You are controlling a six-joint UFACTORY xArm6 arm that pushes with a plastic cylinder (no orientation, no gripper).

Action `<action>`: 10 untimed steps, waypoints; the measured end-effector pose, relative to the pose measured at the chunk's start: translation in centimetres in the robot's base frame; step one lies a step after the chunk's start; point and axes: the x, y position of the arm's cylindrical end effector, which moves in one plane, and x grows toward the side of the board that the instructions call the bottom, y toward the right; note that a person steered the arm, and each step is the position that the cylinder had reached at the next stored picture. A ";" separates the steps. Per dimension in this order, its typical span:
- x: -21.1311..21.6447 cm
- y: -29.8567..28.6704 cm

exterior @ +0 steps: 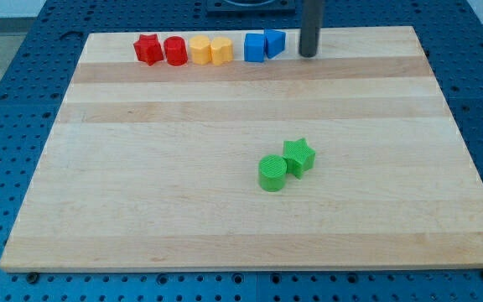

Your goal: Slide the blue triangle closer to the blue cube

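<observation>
The blue cube (254, 48) sits near the view's top edge of the wooden board (183, 193), a little right of centre. The blue triangle (275, 42) lies right against the cube's right side, touching it. My tip (309, 54) is the lower end of the dark rod, standing just to the right of the blue triangle with a small gap between them.
A red star (147, 49), a red cylinder (175, 51), a yellow pentagon (200, 49) and a yellow heart-like block (221, 50) form a row left of the blue cube. A green cylinder (272, 173) and a green star (298, 155) touch near the board's middle.
</observation>
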 end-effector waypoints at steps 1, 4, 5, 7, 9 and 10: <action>-1.3 4.5; -6.2 1.6; -5.7 -1.1; -4.6 -4.6; -4.1 -7.3; -3.6 -8.6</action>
